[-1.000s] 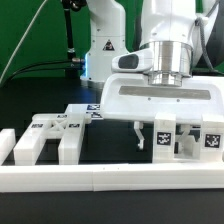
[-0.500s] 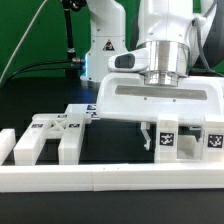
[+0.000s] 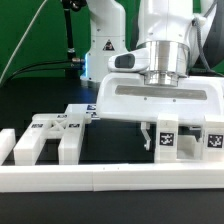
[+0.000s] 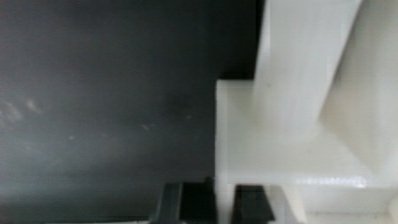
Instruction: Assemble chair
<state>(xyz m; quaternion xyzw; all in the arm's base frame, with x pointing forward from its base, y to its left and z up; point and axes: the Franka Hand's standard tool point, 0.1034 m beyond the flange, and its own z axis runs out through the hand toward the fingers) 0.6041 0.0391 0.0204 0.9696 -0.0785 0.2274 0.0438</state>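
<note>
The chair is in loose white parts. A tagged upright part [image 3: 168, 139] stands at the exterior view's right, and another tagged piece [image 3: 212, 139] stands beside it. Slotted panels and blocks [image 3: 45, 137] lie at the left. My gripper [image 3: 149, 138] hangs under the wide white hand, at the left edge of the upright part. In the wrist view the two dark fingertips [image 4: 183, 201] stand close together around the white part's edge [image 4: 285, 130]. One is over the dark table and one over the part. The gripper [image 4: 221, 203] looks shut on that edge.
The long low white border wall [image 3: 110, 180] runs along the front of the table. The arm's white base [image 3: 103, 45] stands behind with cables. A green backdrop [image 3: 30, 30] fills the rear left.
Since a second ago my gripper has closed, up against the tagged upright part. Nothing has moved in the last half second.
</note>
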